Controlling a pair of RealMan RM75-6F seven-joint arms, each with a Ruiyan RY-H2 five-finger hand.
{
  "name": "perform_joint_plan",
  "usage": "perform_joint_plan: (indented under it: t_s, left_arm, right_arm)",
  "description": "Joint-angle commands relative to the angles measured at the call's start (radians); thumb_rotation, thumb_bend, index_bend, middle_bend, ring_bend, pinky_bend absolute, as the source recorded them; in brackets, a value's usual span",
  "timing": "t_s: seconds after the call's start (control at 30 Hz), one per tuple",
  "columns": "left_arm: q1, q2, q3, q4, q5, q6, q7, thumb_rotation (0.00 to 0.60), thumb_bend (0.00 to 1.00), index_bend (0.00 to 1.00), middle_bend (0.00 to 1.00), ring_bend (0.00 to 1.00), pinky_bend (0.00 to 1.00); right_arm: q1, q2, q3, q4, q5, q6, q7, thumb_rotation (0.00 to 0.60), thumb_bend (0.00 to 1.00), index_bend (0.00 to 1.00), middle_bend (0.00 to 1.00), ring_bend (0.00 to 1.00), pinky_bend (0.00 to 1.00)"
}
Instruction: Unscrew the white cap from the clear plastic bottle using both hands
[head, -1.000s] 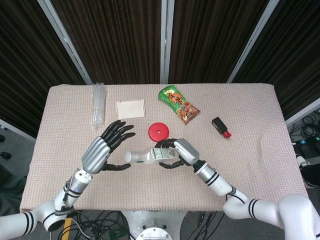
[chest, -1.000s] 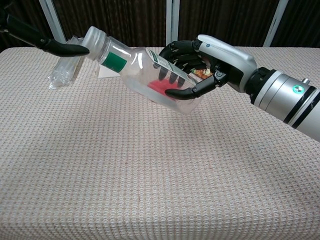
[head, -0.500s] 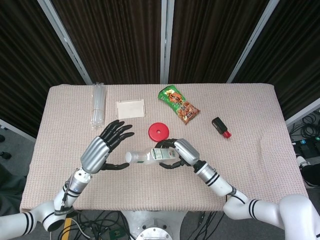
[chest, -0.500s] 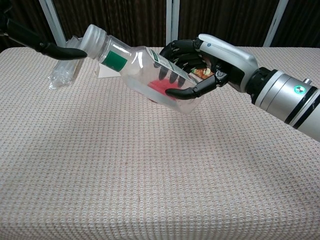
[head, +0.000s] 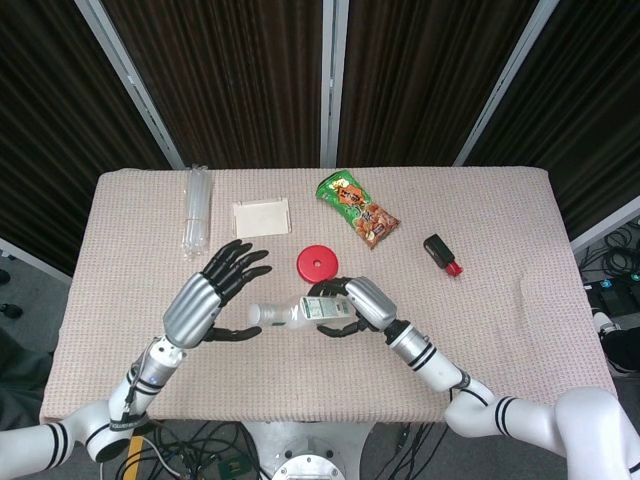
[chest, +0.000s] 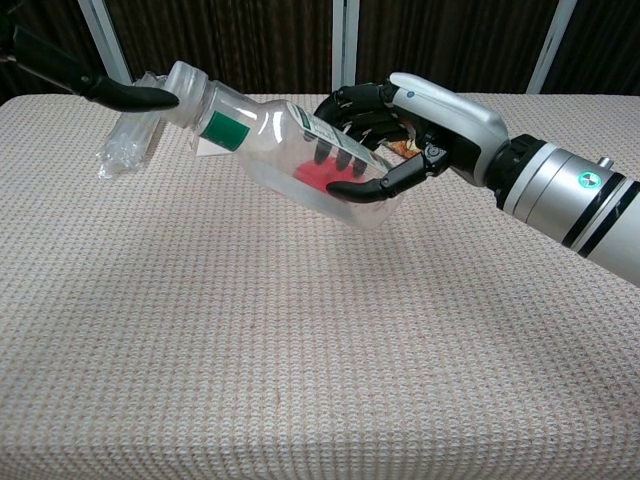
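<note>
1. Right now the clear plastic bottle with a green-and-white label (chest: 290, 150) hangs tilted above the beige woven tablecloth (chest: 300, 350), its white screw cap (chest: 183, 79) at the upper end and pointing away from the right hand's fingers.
2. Wrapped around the bottle's lower half is the right hand (chest: 400, 130): dark fingers (chest: 340, 150) over the far side, thumb clamped underneath.
3. On the cap end, the left hand (head: 205, 300) has its fingers spread apart above the cap, and one black fingertip (chest: 140, 96) touches the cap's side.
4. Just beyond the right hand's fingers lies a flat red disc (head: 315, 264); further out, a green snack packet (head: 357, 208).
5. Beyond the left hand's fingertips sit a pale folded card (head: 262, 217) and a crumpled clear plastic sleeve (head: 196, 210).
6. Well off past the right hand's knuckles rests a small black-and-red object (head: 441, 254).
</note>
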Motion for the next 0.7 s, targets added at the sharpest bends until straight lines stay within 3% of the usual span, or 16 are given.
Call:
perform_joint_plan:
  t_s: [0.03, 0.7]
  left_arm:
    - [0.002, 0.001, 0.005, 0.002, -0.002, -0.002, 0.002, 0.600, 0.00, 0.16, 0.09, 0.00, 0.00]
    - [0.001, 0.000, 0.008, 0.000, 0.001, 0.007, 0.014, 0.600, 0.00, 0.16, 0.09, 0.00, 0.00]
  right_arm:
    - [-0.002, 0.002, 0.001, 0.001, 0.001, 0.005, 0.003, 0.600, 0.41, 0.58, 0.54, 0.42, 0.49]
    - [-0.005, -0.013, -0.009, 0.010, -0.002, 0.006, -0.011, 0.600, 0.41, 0.58, 0.54, 0.42, 0.49]
